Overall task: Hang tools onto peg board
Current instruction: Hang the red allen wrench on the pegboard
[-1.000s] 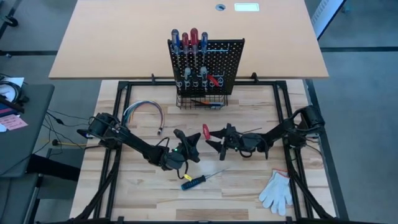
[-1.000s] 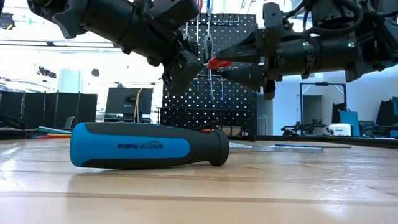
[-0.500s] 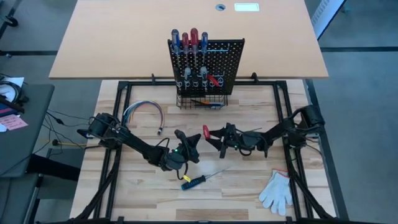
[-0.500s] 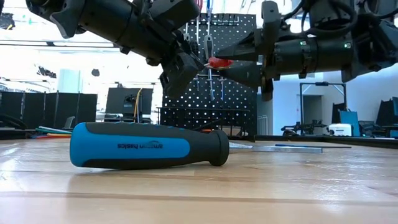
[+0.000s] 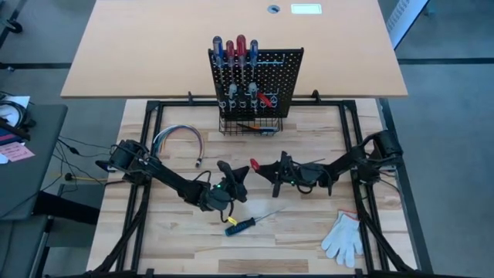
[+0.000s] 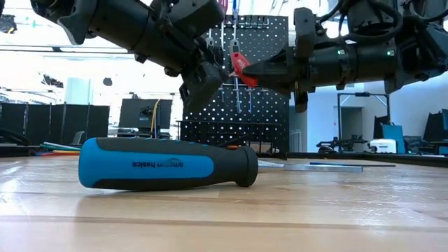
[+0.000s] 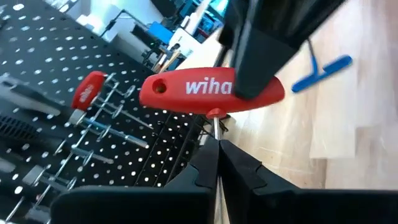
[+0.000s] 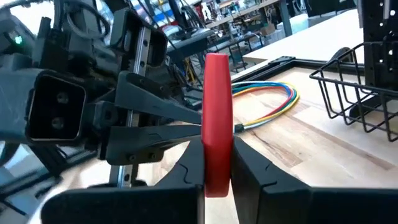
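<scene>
Right now your two arms meet above the middle of the bench (image 5: pixel 309 232), with a red T-handle key (image 5: pixel 254 164) held between them. Your left end effector (image 7: pixel 216 152) is pinched shut on the key's thin metal shaft just under the handle, as the left wrist view shows. Your right end effector (image 8: pixel 217 163) has its fingers clamped against both flat sides of the red handle, which stands upright between them in the right wrist view. From the low view, the key (image 6: pixel 240 67) hangs well above the bench, in front of the peg board (image 6: pixel 241 84).

You can see the peg board (image 5: pixel 255 85) standing at the far edge of the bench, with several screwdrivers (image 5: pixel 234 51) with red and blue handles standing upright in its top row and another red-handled tool (image 5: pixel 265 100) hanging lower on the panel. Its wire basket (image 5: pixel 248 125) sits at the base.

Nearer to you, a blue-handled screwdriver (image 5: pixel 241 225) lies flat on the bench, just beside the left arm. A bundle of coloured wires (image 5: pixel 179 136) lies to the left of the peg board, and a white glove (image 5: pixel 343 236) lies at the near right corner.
</scene>
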Controlling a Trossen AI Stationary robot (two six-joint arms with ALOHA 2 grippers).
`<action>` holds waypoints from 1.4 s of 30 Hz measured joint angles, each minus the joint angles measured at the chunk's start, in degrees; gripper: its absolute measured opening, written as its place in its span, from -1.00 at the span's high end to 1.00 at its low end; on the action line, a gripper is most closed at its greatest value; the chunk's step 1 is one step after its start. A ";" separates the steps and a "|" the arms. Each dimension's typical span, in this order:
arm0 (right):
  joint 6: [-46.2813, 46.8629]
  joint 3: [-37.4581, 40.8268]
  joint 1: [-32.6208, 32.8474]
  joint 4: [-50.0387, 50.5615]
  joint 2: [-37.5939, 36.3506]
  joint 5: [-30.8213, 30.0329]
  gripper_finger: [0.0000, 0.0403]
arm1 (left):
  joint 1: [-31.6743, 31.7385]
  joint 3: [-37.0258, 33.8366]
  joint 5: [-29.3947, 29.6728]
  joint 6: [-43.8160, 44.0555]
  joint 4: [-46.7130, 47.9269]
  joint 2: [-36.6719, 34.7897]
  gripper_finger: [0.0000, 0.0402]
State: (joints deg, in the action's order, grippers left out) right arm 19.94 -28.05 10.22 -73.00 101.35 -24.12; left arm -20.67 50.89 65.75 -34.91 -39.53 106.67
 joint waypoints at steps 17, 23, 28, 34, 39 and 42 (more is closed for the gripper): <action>-10.18 -38.43 -6.95 96.50 -32.48 -15.93 0.79 | -1.42 0.00 -1.74 37.22 39.93 0.04 0.16; -16.65 -60.67 -16.02 117.01 -24.34 -16.66 0.79 | -1.49 0.00 -2.70 36.78 40.16 0.04 0.18; -20.33 -69.81 -21.85 123.85 -17.97 -8.90 0.79 | -1.46 -0.02 -2.68 36.72 40.12 0.04 0.18; -20.66 -72.59 -26.21 131.60 -12.23 -5.92 0.79 | -1.46 -0.04 -2.79 36.73 40.07 0.04 0.18; -21.70 -72.74 -27.67 132.35 -10.31 -5.56 0.79 | -1.46 -0.04 -2.96 36.91 40.09 0.04 0.18; -21.89 -72.74 -28.04 132.47 -10.05 -4.69 0.79 | -1.46 -0.04 -2.99 36.98 40.09 0.04 0.18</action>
State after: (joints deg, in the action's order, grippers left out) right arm -1.95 -100.79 -17.82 59.47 91.30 -28.80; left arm -22.13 50.85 62.76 2.07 0.56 106.72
